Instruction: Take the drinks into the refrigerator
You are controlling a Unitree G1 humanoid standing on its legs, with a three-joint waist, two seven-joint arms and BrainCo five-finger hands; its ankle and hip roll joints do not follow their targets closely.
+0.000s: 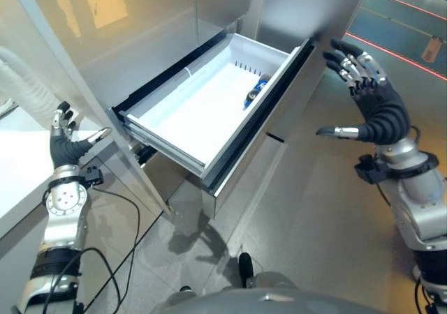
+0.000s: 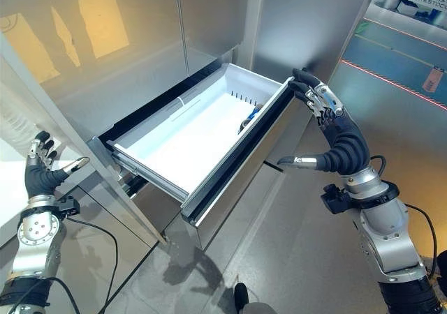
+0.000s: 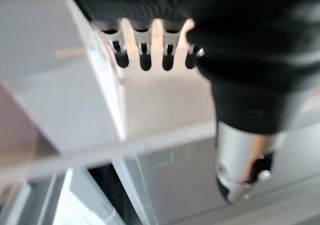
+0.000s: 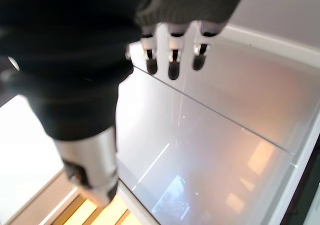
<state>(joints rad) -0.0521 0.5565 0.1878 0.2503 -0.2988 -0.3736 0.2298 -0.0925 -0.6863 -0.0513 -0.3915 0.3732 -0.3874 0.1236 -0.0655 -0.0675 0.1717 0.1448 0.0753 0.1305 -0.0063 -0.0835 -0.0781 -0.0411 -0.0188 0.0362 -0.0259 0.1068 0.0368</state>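
The refrigerator's drawer is pulled out, white inside. A blue drink lies in it against its far right wall, also seen as the drink. My right hand is open, fingers spread, in the air just right of the drawer's front panel and not touching it. In its wrist view the right hand holds nothing, its fingers straight over the steel front. My left hand is open at the far left, beside the drawer's left end. The left hand is empty too.
A white counter runs along the left, under my left hand. The steel refrigerator doors stand above the drawer. Grey floor lies to the right, with red lines farther off.
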